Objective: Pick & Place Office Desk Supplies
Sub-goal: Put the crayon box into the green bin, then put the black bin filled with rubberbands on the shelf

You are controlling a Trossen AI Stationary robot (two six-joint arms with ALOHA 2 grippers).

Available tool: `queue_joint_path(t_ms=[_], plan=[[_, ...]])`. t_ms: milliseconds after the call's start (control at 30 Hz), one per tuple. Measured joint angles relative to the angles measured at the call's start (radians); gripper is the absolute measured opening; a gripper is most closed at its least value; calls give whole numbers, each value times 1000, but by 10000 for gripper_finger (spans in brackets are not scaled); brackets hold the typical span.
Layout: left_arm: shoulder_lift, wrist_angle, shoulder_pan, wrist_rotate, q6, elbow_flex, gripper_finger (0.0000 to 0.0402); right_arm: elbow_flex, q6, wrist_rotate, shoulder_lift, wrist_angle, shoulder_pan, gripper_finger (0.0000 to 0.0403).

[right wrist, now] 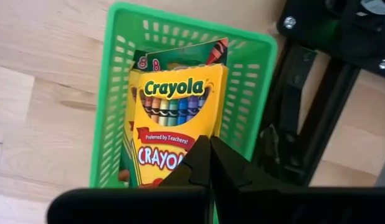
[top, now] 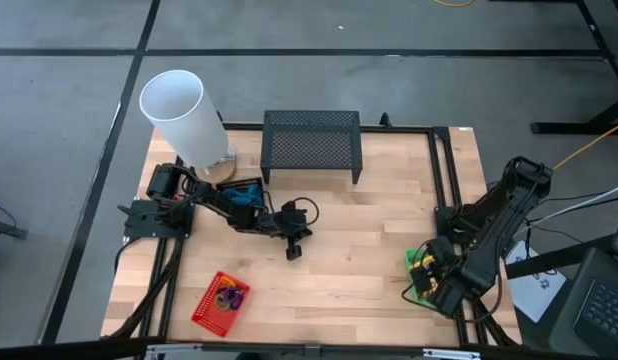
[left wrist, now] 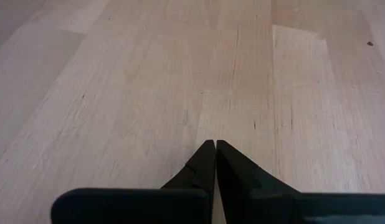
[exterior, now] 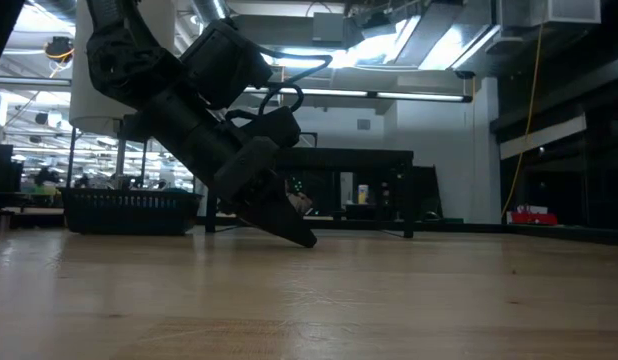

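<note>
Near the middle of the worktop (top: pixel 369 250), the left gripper (top: pixel 293 251) hangs low over bare wood with its fingers (left wrist: pixel 202 165) pressed together, tip to tip, holding nothing; the low view shows the gripper (exterior: pixel 301 236) angled down, with its tip just above the surface or touching it; which, I cannot tell. At the right edge the right gripper (top: pixel 427 277) is above the green basket (top: pixel 417 290), its fingers (right wrist: pixel 199 158) likewise closed with no gap and empty, poised just over the crayon boxes.

That green basket (right wrist: pixel 114 106) holds yellow-and-green crayon boxes (right wrist: pixel 174 118) lying flat, two at least, stacked and slightly offset; their long axis runs along the basket's length, the printed front of the top one facing up. The red basket (top: pixel 219 300) sits near the front left of the worktop, turned diagonally, with purple and orange loops (top: pixel 229 295) inside it. A black basket (top: pixel 244 192) lies under the left arm, something blue showing in it. A big white cylinder (top: pixel 181 115) stands at the back left, a wide black mesh stand (top: pixel 311 140) at the back centre.
</note>
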Motion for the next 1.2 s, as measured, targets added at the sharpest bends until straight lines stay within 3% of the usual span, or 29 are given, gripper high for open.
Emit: queue_joint_path(t_ms=[400, 833, 1000, 1200], plan=[[0, 0, 0, 0, 0, 0, 16, 0, 0, 26, 49, 35, -7, 9], [3, 53, -4, 21, 37, -2, 34, 0, -7, 7, 49, 35, -8, 171], [-61, 73, -19, 43, 129, -2, 31, 4, -31, 84, 49, 34, -8, 199], [-282, -25, -52, 37, 239, -1, 29, 98, -100, 282, 49, -81, -8, 191]])
